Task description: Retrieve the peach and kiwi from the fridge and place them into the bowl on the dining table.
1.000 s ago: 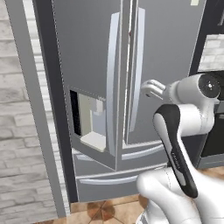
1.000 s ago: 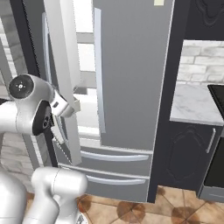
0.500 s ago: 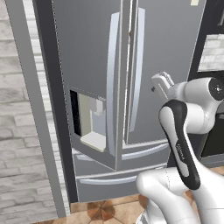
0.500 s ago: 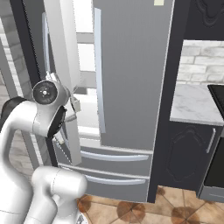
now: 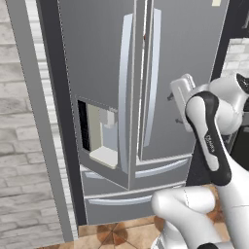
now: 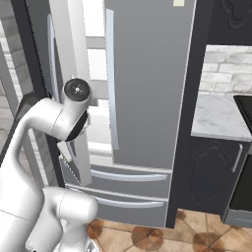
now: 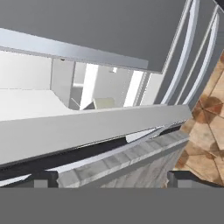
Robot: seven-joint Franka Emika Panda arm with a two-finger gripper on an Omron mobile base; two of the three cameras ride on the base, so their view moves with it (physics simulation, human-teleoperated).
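Fridge (image 5: 97,73) doors are the business of this moment: the left door now stands swung outward, no more so than a second ago, its edge and dispenser recess turned toward the left base camera, and the right base view looks past it at a strip of white interior (image 6: 96,64) with shelves. The right door (image 6: 152,83) is shut. Over the same second the hand has stayed at about the same height; its white body is at the swung-out left door's edge, touching nothing that I can make out. The gripper (image 7: 109,179) stands wide open and empty (its two dark fingertips (image 7: 43,178) sit far apart in the hand view, with only door edge, white interior and floor tiles between them). Neither peach nor kiwi can be made out in the visible slice of interior. My reading is that the door-opening step is nearly finished and that reaching inside for fruit comes next, once the gap is wide enough for the arm.
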